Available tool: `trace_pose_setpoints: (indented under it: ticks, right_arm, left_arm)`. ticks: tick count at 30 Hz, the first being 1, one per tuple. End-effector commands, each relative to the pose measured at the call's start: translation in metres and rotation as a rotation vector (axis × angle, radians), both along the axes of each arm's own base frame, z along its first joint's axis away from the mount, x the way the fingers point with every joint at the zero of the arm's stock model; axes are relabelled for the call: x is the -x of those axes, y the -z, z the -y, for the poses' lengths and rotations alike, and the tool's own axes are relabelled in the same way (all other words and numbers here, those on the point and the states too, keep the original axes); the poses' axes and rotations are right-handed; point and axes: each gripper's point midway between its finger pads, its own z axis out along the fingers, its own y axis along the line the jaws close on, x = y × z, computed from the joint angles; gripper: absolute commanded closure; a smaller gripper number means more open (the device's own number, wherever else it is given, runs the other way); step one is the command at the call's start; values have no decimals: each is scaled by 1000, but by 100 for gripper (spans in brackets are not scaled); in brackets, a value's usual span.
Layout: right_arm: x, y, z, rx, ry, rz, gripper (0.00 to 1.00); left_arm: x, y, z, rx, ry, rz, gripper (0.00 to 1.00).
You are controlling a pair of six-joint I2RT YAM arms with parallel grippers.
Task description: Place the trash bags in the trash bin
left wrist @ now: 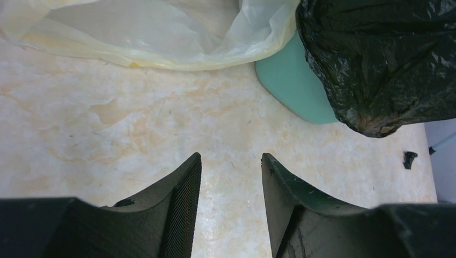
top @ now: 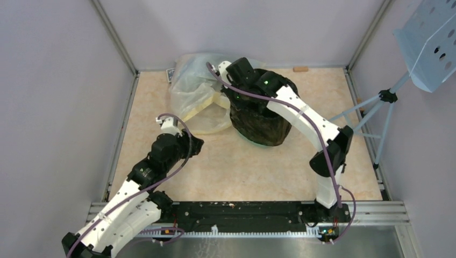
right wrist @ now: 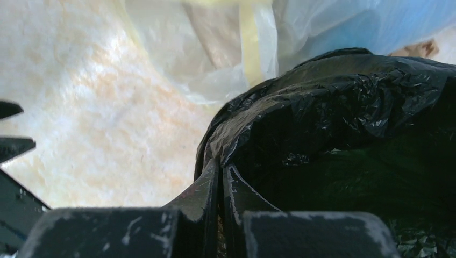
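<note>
Top external view, from the left: the left gripper [top: 189, 144] hovers over bare table [top: 242, 172], left of the bin and nearer the arm bases than it. Its jaws are spread with nothing between them, so it is probably waiting, or about to help. The left wrist view confirms this gap, with only tabletop between the fingers.

Just left of the bin lies the clear bag [top: 196, 94], slumped and touching the bin's side; it is part of the job too.

The bin [left wrist: 293, 86] shows only as a mint-green patch in the left wrist view, because the black bag [top: 261, 121] is draped over its mouth and down its sides like a liner, rim folded outward. The bag seems largely in place, though how deep it sits inside is hidden.

Over the bin's left rim, the right gripper [right wrist: 220, 166] has its jaws pressed together at the bag's folded edge, likely to tug or tuck it. Whether film is caught between them I cannot tell.

Well right of the bin, a tray [top: 430, 43] stands on a tripod.
</note>
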Motion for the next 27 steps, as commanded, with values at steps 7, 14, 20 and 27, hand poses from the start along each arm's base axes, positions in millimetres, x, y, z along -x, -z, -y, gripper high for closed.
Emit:
trace_pose_setpoints:
  ticks: [7, 14, 20, 27]
  right_arm:
    - [-36, -50, -50, -165, -31, 97, 55]
    - [-28, -90, -27, -196, 20, 163, 27]
    - [-11, -121, 15, -241, 116, 262, 26]
    - [25, -132, 84, -429, 265, 438, 24]
  left_arm:
    - [-8, 4, -19, -52, -92, 32, 46]
    - [-9, 4, -15, -56, -70, 43, 44]
    - [-9, -12, -6, -44, -8, 90, 39]
    - [-7, -28, -2, -42, 38, 156, 24]
